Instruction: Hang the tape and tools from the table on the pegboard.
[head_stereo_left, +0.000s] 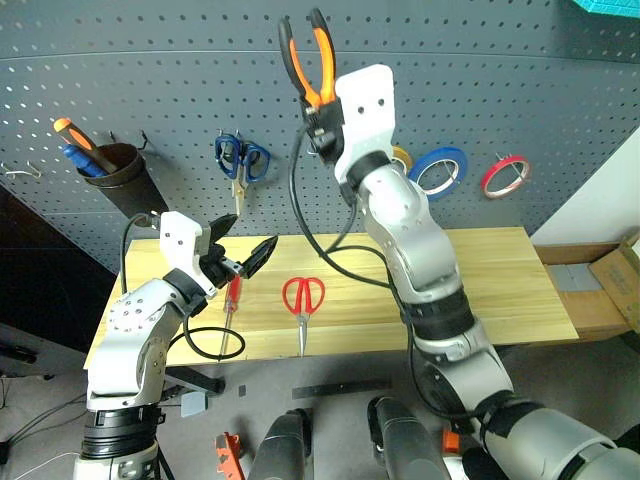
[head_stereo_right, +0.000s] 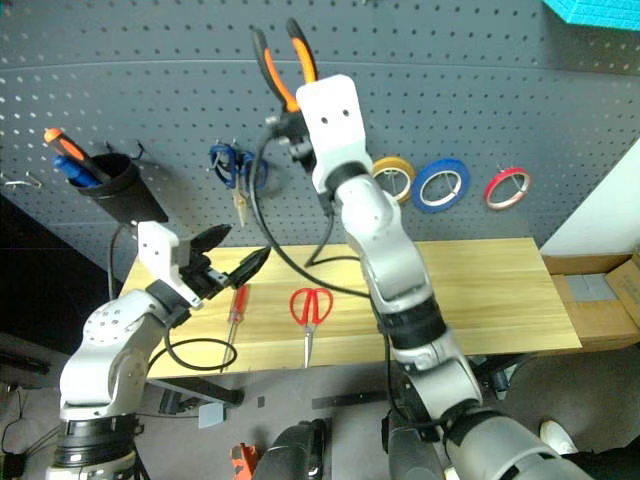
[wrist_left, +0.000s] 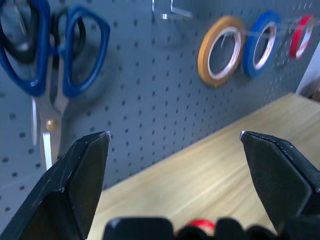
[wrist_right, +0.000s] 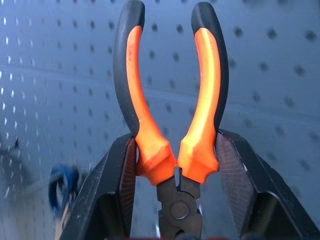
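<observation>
Against pegboard (head_stereo_left: 480, 90): right hand (wrist_right: 175, 165) grasping orange-and-black pliers (head_stereo_left: 308, 62), handles up; left hand (head_stereo_left: 240, 258) released.

The pliers' (wrist_right: 172, 145) steel tips are hidden between the right hand's (wrist_right: 175, 165) fingers; the blue scissors (wrist_right: 62, 187) behind blur.

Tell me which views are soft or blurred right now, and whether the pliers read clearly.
Right wrist view: pliers sharp in the right gripper, pegboard behind soft. Left wrist view: blue-handled scissors and tape rolls reasonably sharp. Left eye view: table evenly lit, no strong glare.
</observation>
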